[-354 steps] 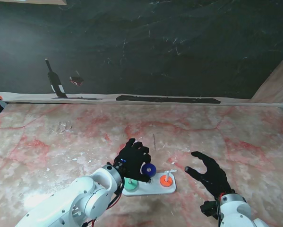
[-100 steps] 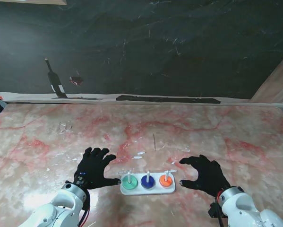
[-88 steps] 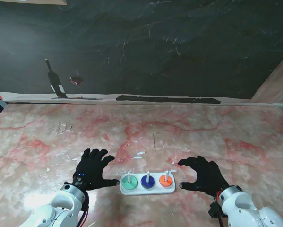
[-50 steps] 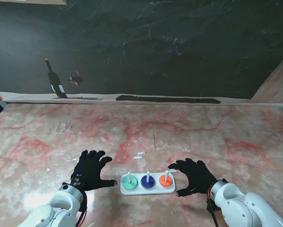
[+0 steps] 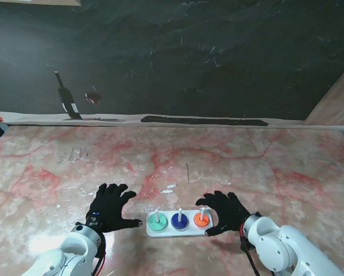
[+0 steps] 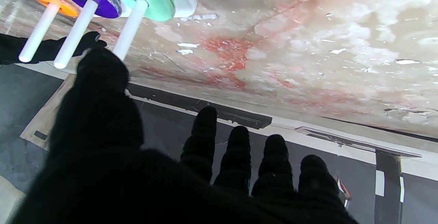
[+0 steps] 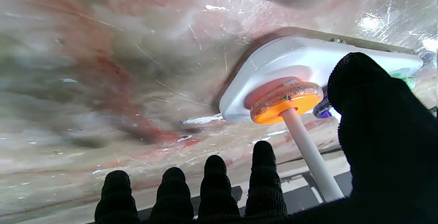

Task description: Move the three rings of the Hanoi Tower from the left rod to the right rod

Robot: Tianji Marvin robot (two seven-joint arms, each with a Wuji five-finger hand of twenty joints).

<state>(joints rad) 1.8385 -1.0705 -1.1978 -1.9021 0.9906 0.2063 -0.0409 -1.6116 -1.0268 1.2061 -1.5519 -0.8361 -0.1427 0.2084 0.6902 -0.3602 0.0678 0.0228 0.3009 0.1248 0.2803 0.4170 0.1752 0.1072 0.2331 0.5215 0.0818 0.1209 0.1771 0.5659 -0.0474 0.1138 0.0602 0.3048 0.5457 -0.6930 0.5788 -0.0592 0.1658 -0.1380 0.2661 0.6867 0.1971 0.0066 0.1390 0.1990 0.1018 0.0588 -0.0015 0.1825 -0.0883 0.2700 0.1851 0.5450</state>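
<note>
The right hand (image 5: 224,210) has come against the white base (image 5: 167,231), fingers spread and empty, probably reaching for the orange ring (image 5: 201,219); the left hand (image 5: 109,206) waits beside it, also spread.

The right hand (image 5: 224,210) has slid left to the orange ring (image 5: 201,218).

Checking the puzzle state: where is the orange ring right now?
In the stand view, the orange ring sits on the right rod of the white base, beside the blue ring on the middle rod, with the right hand just right of it.
</note>
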